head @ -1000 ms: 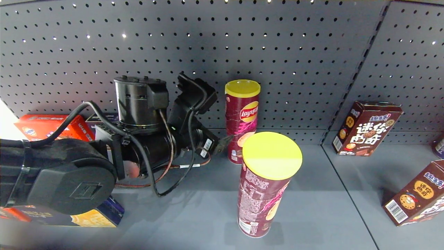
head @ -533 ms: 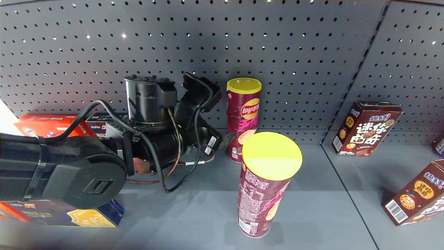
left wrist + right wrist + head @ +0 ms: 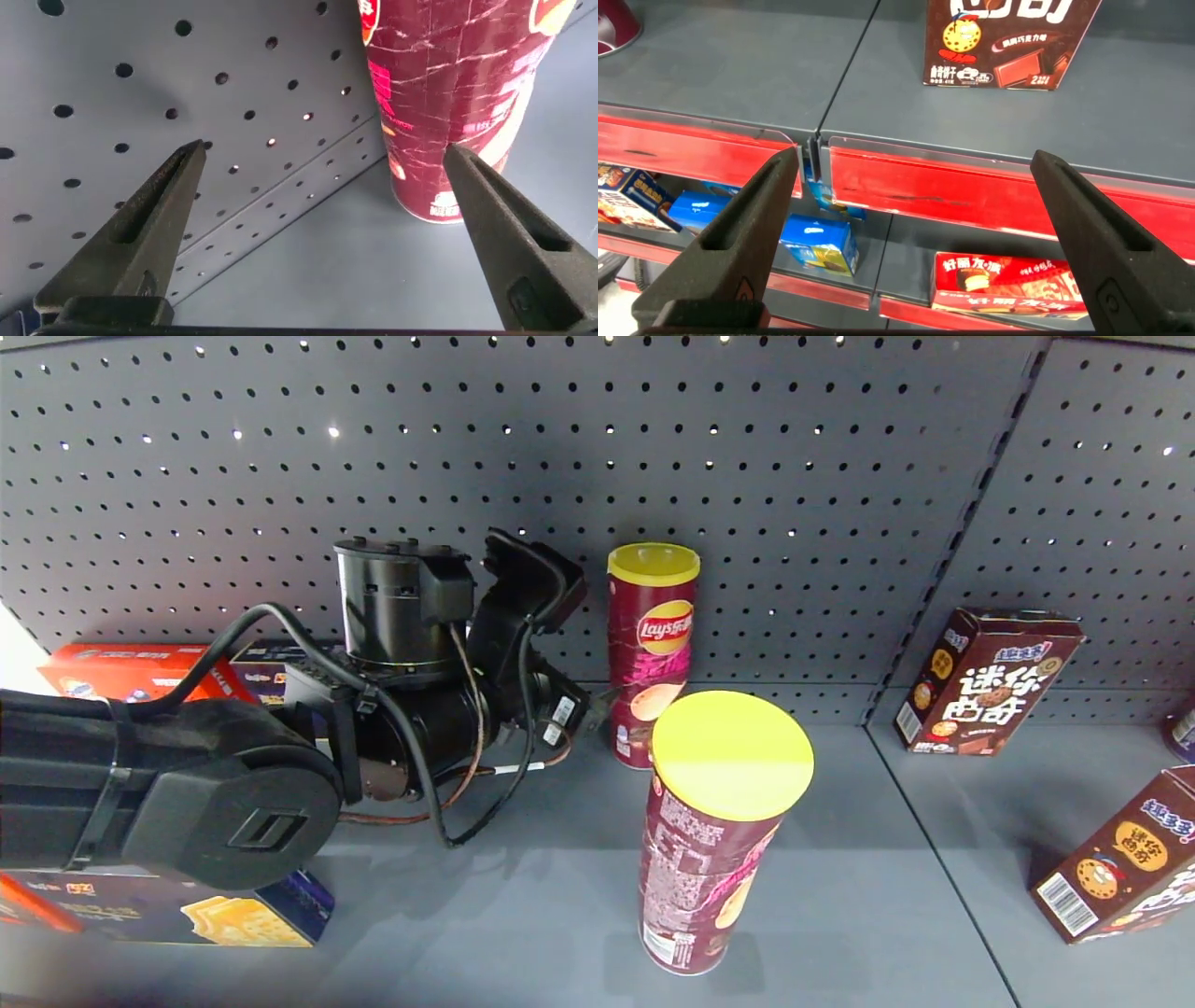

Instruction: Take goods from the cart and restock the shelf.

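**Mia:** Where is the chip can?

**Tom:** The back can (image 3: 651, 653) stands up straight on the shelf (image 3: 523, 915), close to the wall with holes (image 3: 747, 476). The left fingers (image 3: 140, 224) are spread wide and hold nothing. The can is just past their tips.

**Mia:** What could go wrong?

**Tom:** I think a finger could bump the can when the arm pulls away. The can is tall and thin, so a small knock on its side could tip it.

**Mia:** Then what?

**Tom:** The front can (image 3: 709, 831) stands near it, closer to us. If the back one falls forward, it could hit that one too. The left arm (image 3: 215, 793) also lies low over a dark blue box (image 3: 243, 915). A swing to the side might push that box.

**Mia:** What else is there?

**Tom:** An orange box (image 3: 121, 672) sits at the back on the left. One brown cookie box (image 3: 985, 681) stands by the wall on the right. Another brown box (image 3: 1120, 868) sits at a slant nearer the front.

**Mia:** And the right fingers (image 3: 747, 224)?

**Tom:** They are wide apart and empty too. They hang in front of the shelf's red edge strip (image 3: 971, 182). Below are blue boxes (image 3: 817, 243) and a red box (image 3: 1008, 280).

**Mia:** What is in the way?

**Tom:** The front can. It stands between us and the back row, so I guess the next thing has to go around it.
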